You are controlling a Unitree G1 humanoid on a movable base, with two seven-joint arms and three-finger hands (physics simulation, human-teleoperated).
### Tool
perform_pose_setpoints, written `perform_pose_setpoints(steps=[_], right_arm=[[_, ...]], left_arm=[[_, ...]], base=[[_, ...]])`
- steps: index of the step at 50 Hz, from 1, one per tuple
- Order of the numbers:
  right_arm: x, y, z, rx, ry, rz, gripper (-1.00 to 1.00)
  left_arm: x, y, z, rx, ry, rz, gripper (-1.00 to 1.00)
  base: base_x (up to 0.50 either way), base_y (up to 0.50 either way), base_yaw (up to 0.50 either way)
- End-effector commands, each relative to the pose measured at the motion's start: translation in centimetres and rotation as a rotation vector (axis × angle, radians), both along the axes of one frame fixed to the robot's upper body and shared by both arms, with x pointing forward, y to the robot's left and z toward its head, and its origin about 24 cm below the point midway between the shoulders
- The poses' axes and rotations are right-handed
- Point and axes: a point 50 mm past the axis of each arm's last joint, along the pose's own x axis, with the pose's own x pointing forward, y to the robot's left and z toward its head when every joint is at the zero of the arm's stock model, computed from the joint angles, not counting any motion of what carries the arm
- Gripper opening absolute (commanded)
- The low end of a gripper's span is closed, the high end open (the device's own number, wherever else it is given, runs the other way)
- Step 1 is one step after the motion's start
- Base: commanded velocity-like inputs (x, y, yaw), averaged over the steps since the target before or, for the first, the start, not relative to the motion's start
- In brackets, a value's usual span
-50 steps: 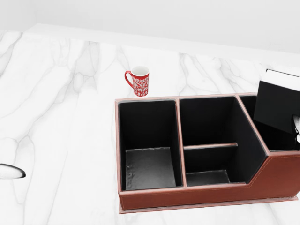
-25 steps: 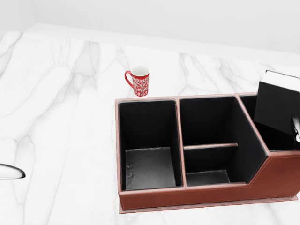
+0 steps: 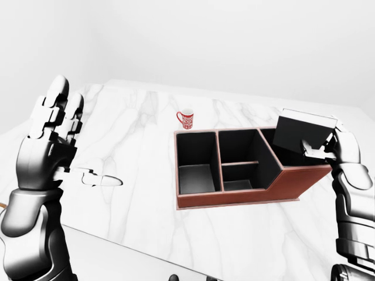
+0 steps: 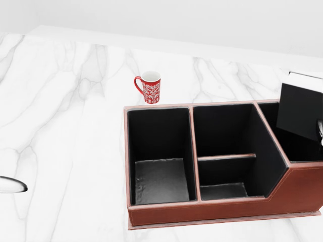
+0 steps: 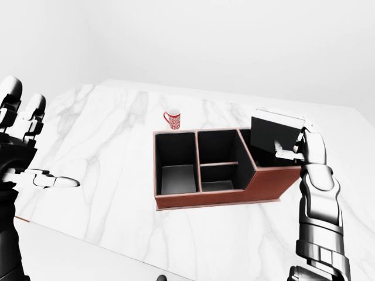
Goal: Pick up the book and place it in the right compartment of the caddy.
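The black book [image 3: 303, 133] with white page edges stands tilted, its lower part down inside the right compartment of the brown caddy [image 3: 252, 196]. My right hand [image 3: 326, 147] is shut on the book's right edge; in the right-eye view the fingers [image 5: 291, 146] wrap its cover. In the head view the book [image 4: 301, 112] shows at the right edge above the caddy's right bay. My left hand [image 3: 55, 126] is raised at the left with its fingers spread and holds nothing.
A red patterned mug [image 4: 149, 86] stands on the white marble table [image 4: 60, 126] just above the caddy's left compartment. The caddy has a left bay, a divided middle bay and a right bay. The table's near edge [image 3: 117, 246] runs along the bottom left.
In the head view the book has shifted slightly right and tilted a little; its top edge sits closer to the frame's edge. The caddy, the mug and the camera have not moved.
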Motion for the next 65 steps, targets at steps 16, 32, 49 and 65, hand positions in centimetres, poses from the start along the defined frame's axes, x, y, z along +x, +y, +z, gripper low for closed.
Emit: perform_pose_setpoints(steps=[16, 32, 49, 65], right_arm=[[0.7, -0.6, -1.0, 0.052, 0.038, -0.037, -1.0], [1.0, -0.3, -0.7, 0.044, 0.029, -0.026, -1.0], [0.8, -0.7, -0.6, 0.034, 0.033, -0.041, -1.0], [0.9, -0.6, -0.1, 0.025, 0.016, -0.042, 1.0]], left_arm=[[0.2, -0.1, -0.5, 0.01, 0.032, -0.029, 1.0], [0.3, -0.1, -0.6, 0.01, 0.035, -0.03, 1.0], [0.2, -0.1, -0.4, 0.013, 0.031, -0.031, 1.0], [0.3, 0.0, -0.5, 0.014, 0.035, -0.032, 1.0]], base=[[0.0, 0.0, 0.0], [0.0, 0.0, 0.0], [0.0, 0.0, 0.0], [0.0, 0.0, 0.0]])
